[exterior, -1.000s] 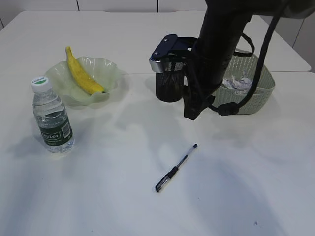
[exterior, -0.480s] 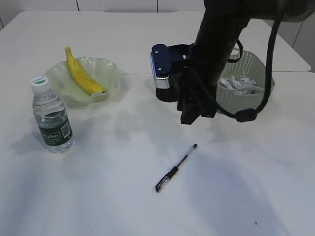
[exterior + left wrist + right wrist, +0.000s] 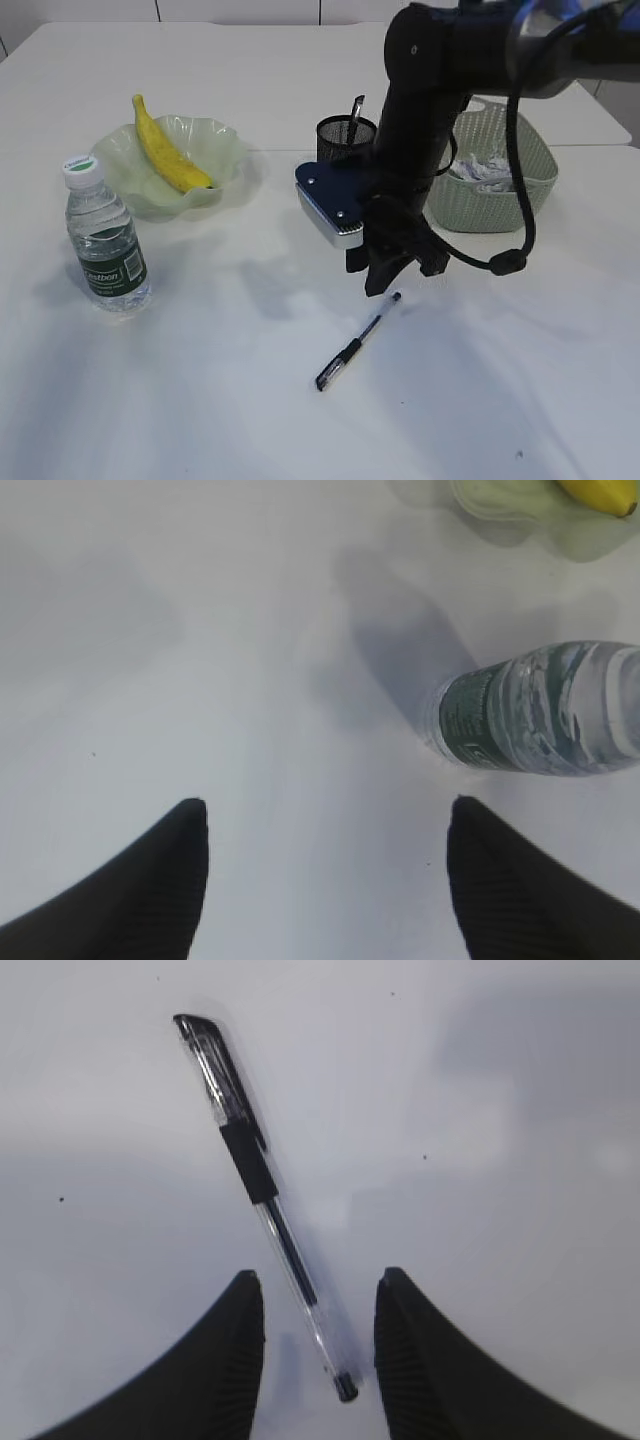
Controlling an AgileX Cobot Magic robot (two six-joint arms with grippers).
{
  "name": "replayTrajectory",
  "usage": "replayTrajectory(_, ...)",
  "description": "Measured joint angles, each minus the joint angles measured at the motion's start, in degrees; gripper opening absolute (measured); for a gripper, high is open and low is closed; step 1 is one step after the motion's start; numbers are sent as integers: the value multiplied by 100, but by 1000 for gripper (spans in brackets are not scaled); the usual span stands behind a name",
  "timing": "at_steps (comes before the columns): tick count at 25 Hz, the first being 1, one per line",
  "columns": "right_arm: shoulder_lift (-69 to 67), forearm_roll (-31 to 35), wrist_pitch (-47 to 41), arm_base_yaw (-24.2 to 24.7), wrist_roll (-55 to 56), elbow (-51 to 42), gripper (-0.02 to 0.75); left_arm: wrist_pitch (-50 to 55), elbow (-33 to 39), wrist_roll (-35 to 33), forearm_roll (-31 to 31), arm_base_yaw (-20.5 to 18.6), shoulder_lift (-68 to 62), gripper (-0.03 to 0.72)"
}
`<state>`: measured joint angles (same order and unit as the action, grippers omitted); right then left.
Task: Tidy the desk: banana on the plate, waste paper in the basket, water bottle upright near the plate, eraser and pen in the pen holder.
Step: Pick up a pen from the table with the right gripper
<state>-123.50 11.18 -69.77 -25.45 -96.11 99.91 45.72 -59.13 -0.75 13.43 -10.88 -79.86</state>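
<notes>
- Presently the right gripper [image 3: 318, 1335] hangs low over the table [image 3: 200, 400], fingers apart, grasping nothing. The pen's rear end lies in the gap between the two fingertips in the right wrist view; I cannot tell whether either finger touches it.
- Pen [image 3: 258, 1185] lies flat on the table, capped end pointing away from the gripper, clear barrel with a black grip band at mid-length. In the exterior view the pen [image 3: 357, 343] runs diagonally, its upper end just under the right arm's fingers.
- Left gripper [image 3: 325, 825]: fingers spread wide, empty, above bare table. It is seen only in the left wrist view.
- Water bottle [image 3: 545, 708] appears just beyond the left gripper's right finger in that view. In the exterior view the bottle [image 3: 105, 240] stands upright, white cap on, green label, near the plate.
- Plate [image 3: 225, 140], pale green with a wavy rim, holds the banana [image 3: 165, 150]; the banana's stem end sticks out over the back rim.
- Pen holder [image 3: 340, 135], black mesh, stands behind the right arm, with one dark item sticking up out of it.
- Basket [image 3: 520, 200], pale green, sits right of the pen holder, partly hidden by the arm. Crumpled paper [image 3: 485, 165] is inside.
- Eraser: not identifiable in any view.
</notes>
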Motion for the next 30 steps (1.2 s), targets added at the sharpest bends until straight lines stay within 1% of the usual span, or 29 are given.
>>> replayTrajectory(4, -252, -9, 8, -220, -140, 0, 281, -10, 0, -11, -2, 0, 0, 528)
replayTrajectory(8, -460, -23, 21, -344, -226, 0, 258, -10, 0, -11, -12, 0, 0, 528)
replayTrajectory(19, -691, -389, 32, -344, -261, 0, 248, -202, 0, -32, -166, 0, 0, 528)
replayTrajectory(24, -762, -612, 44, -344, -272, -11, 228, -239, 0, -32, -166, 0, 0, 528)
replayTrajectory(30, -771, -717, 56, -344, -272, -141, 225, -315, 0, -32, -176, 0, 0, 528)
